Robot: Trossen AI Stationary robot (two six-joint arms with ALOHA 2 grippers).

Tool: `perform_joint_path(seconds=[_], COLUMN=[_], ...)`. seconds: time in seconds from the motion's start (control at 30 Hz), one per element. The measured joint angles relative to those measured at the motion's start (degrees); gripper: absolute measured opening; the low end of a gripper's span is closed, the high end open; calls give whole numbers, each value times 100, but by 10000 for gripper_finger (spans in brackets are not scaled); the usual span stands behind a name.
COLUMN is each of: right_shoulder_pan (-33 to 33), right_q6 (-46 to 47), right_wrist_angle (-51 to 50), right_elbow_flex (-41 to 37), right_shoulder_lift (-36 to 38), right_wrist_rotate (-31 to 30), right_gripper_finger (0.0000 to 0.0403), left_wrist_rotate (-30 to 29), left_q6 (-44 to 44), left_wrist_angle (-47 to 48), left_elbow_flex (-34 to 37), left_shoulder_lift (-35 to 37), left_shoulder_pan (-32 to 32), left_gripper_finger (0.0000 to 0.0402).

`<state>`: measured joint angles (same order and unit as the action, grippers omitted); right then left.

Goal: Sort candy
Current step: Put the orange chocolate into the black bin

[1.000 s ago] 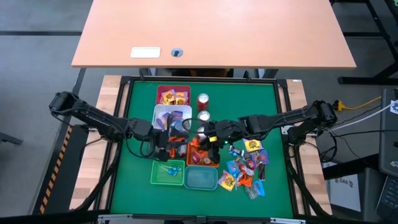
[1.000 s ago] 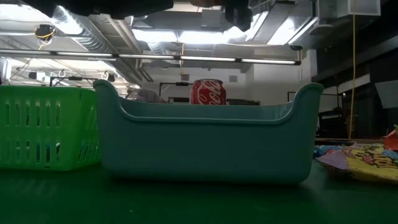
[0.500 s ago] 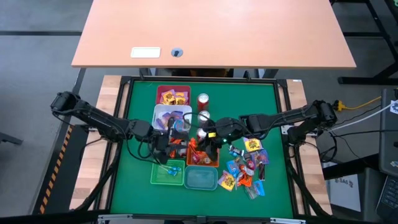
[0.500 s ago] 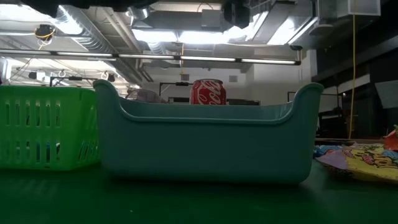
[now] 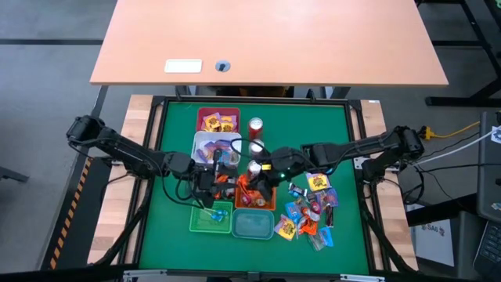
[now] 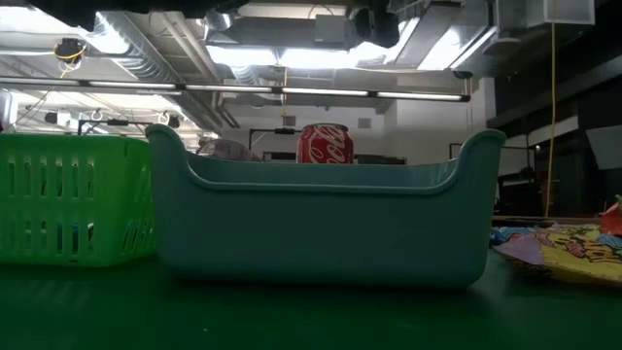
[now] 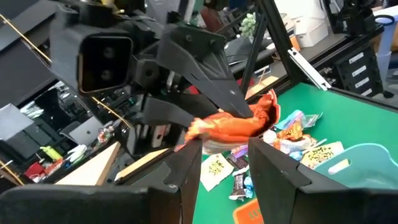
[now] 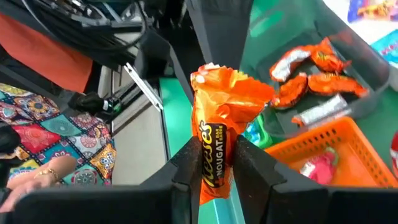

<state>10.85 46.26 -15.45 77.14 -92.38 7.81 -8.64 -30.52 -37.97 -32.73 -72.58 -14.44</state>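
An orange candy wrapper [image 8: 219,106] hangs in the air over the orange bin [image 5: 264,205], with my right gripper [image 8: 214,146] shut on it. My left gripper [image 7: 227,149] reaches in level from the table's left and meets it there. Its two fingers are open on either side of the same orange wrapper [image 7: 230,127]. In the high view the left gripper [image 5: 225,174] and right gripper [image 5: 262,177] nearly touch. More candy lies in a loose heap [image 5: 309,211] on the green mat at the right. My left gripper has its fingertips [image 7: 194,149] at the wrapper's lower edge; whether they touch it I cannot tell. My right gripper pinches the orange wrapper's middle [image 8: 214,134] between its two fingers, coming from the table's right and slanting down. The crimped end [image 8: 211,71] sticks out past the fingertips. The wrapper is lifted clear of the bins.
A dark red bin [image 5: 218,120], a white bin [image 5: 202,144], a green bin [image 5: 211,219] and a teal bin [image 5: 253,225] crowd the mat's middle. Three cans [image 5: 255,127] stand in a row behind the orange bin. The low view shows the teal bin [image 6: 321,224] up close.
My right gripper has stayed in place over the orange bin and rolled a little about its own line, turning the orange wrapper with it. My left gripper has tipped slightly and stays at the wrapper.
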Motion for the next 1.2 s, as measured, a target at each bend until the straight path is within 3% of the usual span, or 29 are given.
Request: perform_joint_path(seconds=[0.17,0.6,0.93,1.2], right_shoulder_pan=[2,-11,-7,-4], right_q6=[9,5,-24,-220], right_wrist_angle=[-264,357,484,488], right_elbow_flex=[-9,-9,-9,-9], right_shoulder_lift=[-60,-345,-343,-343], right_wrist_rotate=[232,392,364,204], right_gripper_finger=[76,76,76,76], left_wrist_rotate=[-129,419,364,326], left_q6=[5,-9,33,39], left_wrist_angle=[3,193,364,349], left_elbow_flex=[0,-2,-2,-2], left_shoulder_lift=[0,9,9,9], left_shoulder_pan=[0,-68,-103,-101], left_gripper_finger=[123,123,121,56])
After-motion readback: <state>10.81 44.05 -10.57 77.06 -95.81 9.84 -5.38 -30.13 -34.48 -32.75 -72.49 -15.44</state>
